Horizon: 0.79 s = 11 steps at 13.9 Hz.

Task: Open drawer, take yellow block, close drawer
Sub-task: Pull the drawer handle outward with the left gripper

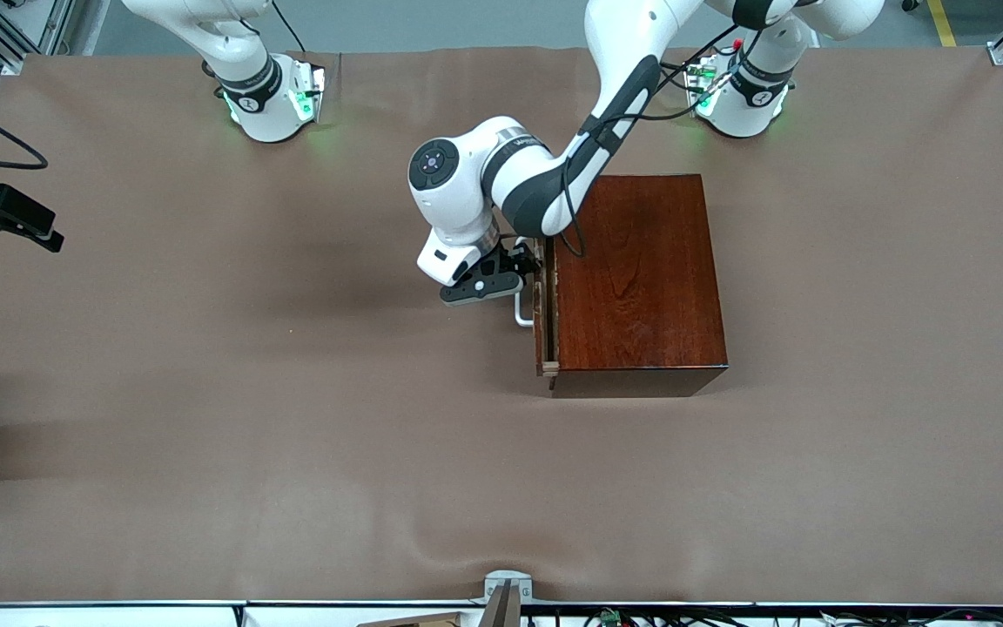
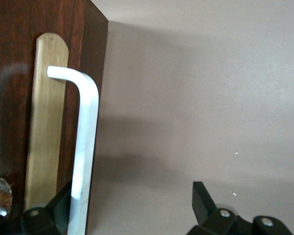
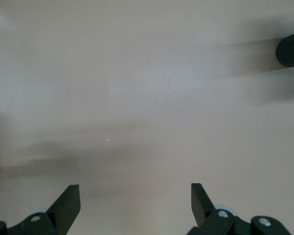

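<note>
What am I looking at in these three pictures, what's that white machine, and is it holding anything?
Two white robot arms are bolted along one edge of a brown table. The big picture looks down from above; the other two come from cameras on each arm's wrist. On the table stands a dark wooden box with a drawer, barely open. The left hand is open, its fingers either side of the drawer's white handle, not yet gripping. The right hand waits open over bare table at its own end. Neither hand holds anything.
</note>
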### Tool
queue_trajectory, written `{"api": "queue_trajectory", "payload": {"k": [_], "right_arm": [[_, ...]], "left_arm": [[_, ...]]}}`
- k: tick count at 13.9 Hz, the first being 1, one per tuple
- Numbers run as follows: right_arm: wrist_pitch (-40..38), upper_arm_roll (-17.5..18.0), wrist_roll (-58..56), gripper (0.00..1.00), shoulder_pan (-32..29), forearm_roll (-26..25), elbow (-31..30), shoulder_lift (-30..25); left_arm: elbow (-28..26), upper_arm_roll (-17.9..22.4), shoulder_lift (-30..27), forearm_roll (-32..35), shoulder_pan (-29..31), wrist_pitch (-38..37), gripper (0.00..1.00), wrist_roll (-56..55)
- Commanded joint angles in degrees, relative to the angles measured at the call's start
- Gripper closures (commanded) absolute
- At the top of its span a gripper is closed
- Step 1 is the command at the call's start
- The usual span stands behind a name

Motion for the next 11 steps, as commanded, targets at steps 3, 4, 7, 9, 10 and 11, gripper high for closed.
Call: {"api": "queue_trajectory", "payload": {"k": [3, 4, 7, 9, 10, 11], "right_arm": [[-0.44, 0.21, -0.59, 0.00, -0.20, -0.34, -0.20, -0.80], [-0.44, 0.29, -0.59, 0.00, -0.20, -0.34, -0.20, -0.72], [-0.44, 0.29, -0.59, 0.00, -0.20, -0.34, -0.20, -0.72], [-0.44, 0.29, -0.59, 0.00, -0.20, -0.34, -0.20, -0.72], [-0.44, 0.29, -0.59, 0.00, -0.20, -0.34, -0.20, -0.72], [-0.44, 0.29, -0.59, 0.00, -0.20, -0.34, -0.20, -0.72]], "left_arm": [[1.72, -1.13, 0.76, -1.55, -0.99, 2.40, 0.00, -3.43], [1.72, -1.48, 0.76, -1.55, -1.16, 3.54, 0.00, -4.04], [1.72, -1.48, 1.03, -1.55, -1.25, 7.32, 0.00, -5.89], [1.72, -1.57, 1.20, -1.64, -1.25, 10.39, 0.00, -7.12], [1.72, -1.66, 1.29, -1.64, -1.25, 12.06, 0.00, -7.91], [1.72, -1.57, 1.46, -1.64, -1.34, 13.73, 0.00, -8.53]]}}
